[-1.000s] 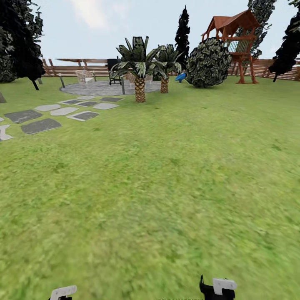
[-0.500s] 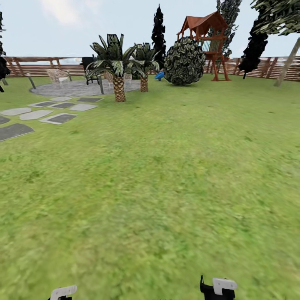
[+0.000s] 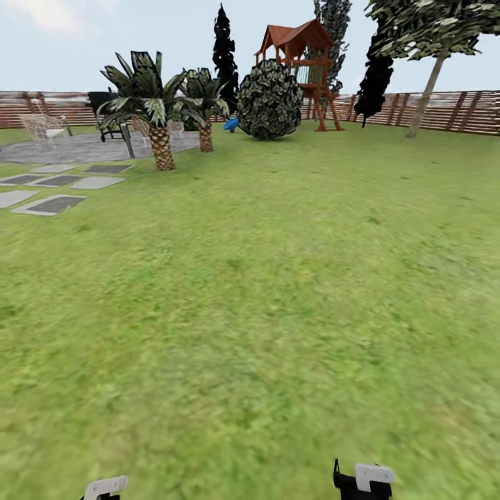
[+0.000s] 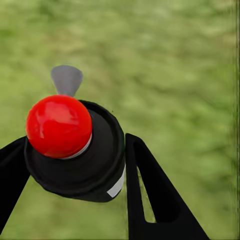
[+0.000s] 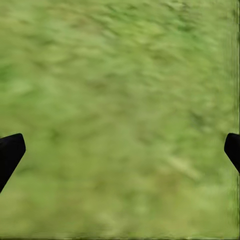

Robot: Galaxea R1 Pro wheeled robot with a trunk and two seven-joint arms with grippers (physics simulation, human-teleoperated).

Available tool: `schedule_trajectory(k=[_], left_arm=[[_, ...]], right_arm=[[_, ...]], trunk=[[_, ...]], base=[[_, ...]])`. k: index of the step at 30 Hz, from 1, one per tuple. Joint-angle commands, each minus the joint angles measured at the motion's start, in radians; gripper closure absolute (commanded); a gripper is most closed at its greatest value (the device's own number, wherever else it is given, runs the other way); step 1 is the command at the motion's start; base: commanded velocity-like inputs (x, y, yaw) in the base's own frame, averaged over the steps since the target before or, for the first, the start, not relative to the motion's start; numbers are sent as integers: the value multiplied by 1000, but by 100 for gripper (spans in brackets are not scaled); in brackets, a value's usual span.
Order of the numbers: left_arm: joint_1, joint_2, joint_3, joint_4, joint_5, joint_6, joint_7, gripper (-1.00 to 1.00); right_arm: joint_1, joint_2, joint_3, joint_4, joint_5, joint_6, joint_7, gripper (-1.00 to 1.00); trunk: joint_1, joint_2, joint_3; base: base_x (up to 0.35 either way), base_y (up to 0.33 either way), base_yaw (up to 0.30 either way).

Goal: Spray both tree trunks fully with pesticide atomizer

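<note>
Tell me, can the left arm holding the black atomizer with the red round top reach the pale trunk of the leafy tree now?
Probably not. The pale trunk stands far across the grass lawn, by the slatted fence; nothing blocks the way.

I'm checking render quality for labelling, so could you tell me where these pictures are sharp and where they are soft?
Head view: the far palms and play tower are fairly crisp, while the near grass lawn is smeared. Left wrist view: the atomizer's red cap between the left gripper fingers is sharp, with a soft highlight, over blurred grass. Right wrist view: blurred grass between the right gripper's dark fingertips.
</note>
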Motion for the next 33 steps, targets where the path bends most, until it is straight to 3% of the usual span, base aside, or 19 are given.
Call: schedule_trajectory(k=[1, 33], left_arm=[[0, 0, 1, 0, 6, -3, -4, 100], [0, 0, 2, 0, 11, -5, -4, 100]], right_arm=[[-1, 0, 8, 1, -3, -1, -7, -100], [-1, 0, 8, 1, -3, -1, -7, -100]], trunk=[[0, 0, -1], [0, 0, -3]], base=[[0, 0, -299], [0, 0, -300]])
